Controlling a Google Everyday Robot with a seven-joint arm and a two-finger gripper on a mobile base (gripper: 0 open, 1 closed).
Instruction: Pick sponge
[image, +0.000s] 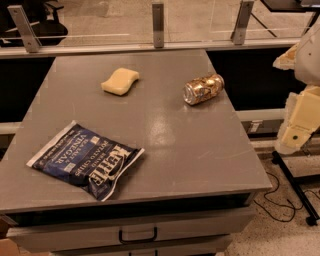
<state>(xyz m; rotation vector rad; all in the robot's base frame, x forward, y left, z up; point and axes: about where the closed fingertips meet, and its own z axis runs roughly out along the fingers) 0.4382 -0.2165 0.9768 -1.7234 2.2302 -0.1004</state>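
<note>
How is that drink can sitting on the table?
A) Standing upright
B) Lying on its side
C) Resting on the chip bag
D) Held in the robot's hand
B: the can lies on its side on the bare table, apart from the sponge, while the gripper hangs beyond the table's edge nearest the can, touching nothing.

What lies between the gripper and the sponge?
In the camera view, a can on its side lies between the gripper, beyond the right edge of the table, and the sponge.
</note>
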